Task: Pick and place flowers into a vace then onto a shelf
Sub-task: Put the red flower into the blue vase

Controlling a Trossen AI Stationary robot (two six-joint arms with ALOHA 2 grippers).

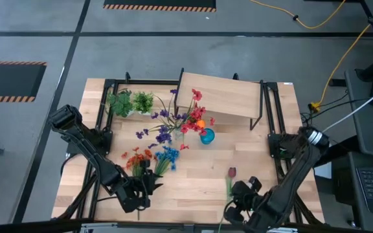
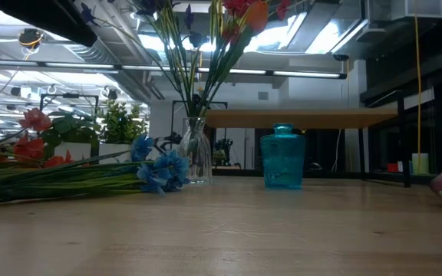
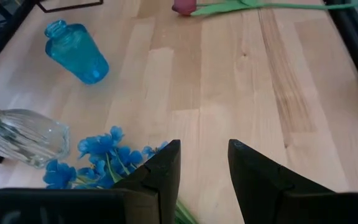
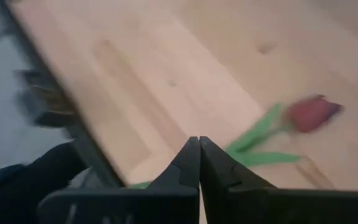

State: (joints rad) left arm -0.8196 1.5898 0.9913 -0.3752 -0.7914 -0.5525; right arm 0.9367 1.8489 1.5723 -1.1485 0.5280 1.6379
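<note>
Two dark jointed arms with tapered matte black fingers (image 3: 160,177)

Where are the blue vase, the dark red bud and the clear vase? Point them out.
blue vase (image 3: 79,53), left wrist view, on its body.
dark red bud (image 4: 311,113), right wrist view, on the bloom.
clear vase (image 2: 196,153), low view, on its glass body.

Bright, even overhead light — ceiling strips (image 2: 206,70) glare in the low view. Shadows on the tabletop (image 1: 264,168) stay soft. The right wrist view is blurred — the dark red bud (image 4: 311,114) smears.
</note>
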